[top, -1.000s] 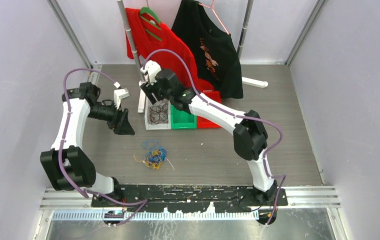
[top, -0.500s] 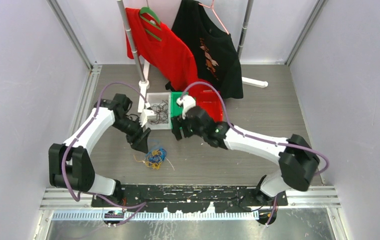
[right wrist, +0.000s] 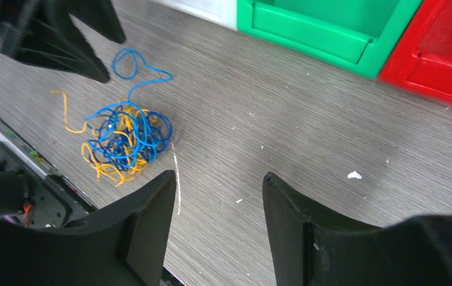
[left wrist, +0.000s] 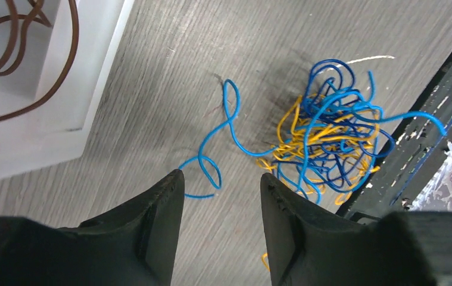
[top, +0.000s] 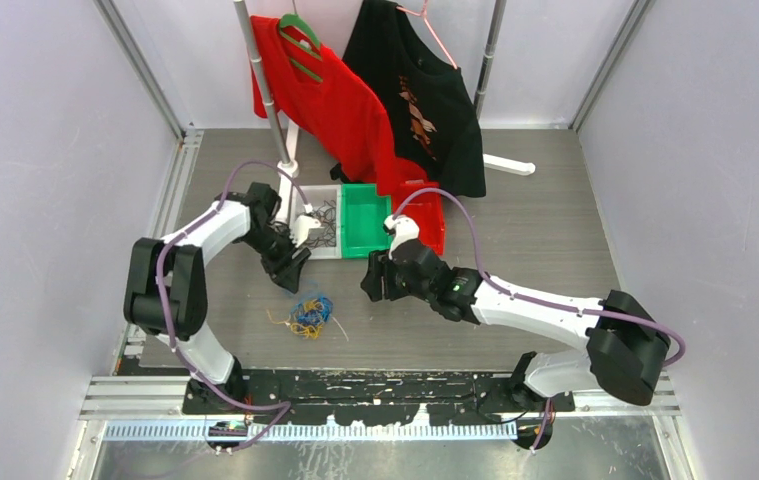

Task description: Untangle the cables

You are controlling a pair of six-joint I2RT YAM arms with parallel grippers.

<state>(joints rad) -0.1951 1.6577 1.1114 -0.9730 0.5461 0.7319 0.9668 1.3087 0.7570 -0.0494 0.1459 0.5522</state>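
Well, cables (top: 307, 314): small blue-and-yellow clump on desk (top: 555, 220). Look light, thin, bendy, likely springy.
Loose blue end (left wrist: 216, 134) pokes out at 11 o'clock. Best spot to pinch, I think.
Left claw (left wrist: 220, 179): half open, holds nothing, right by that end.
Right claw (right wrist: 217, 179): open, holds nothing, at 2 o'clock, apart from clump.
White bin (top: 327, 253), 12 o'clock: dark wires inside.
Green bin (top: 355, 250): nothing seen inside.
Red bin (top: 435, 232): partly hidden.

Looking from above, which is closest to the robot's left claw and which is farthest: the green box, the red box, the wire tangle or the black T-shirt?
From the left gripper, in the top view:
1. Cable tangle, lying right beside it.
2. Green bin, off to its right.
3. Red bin, just past the green one.
4. Black T-shirt, hanging at the back.
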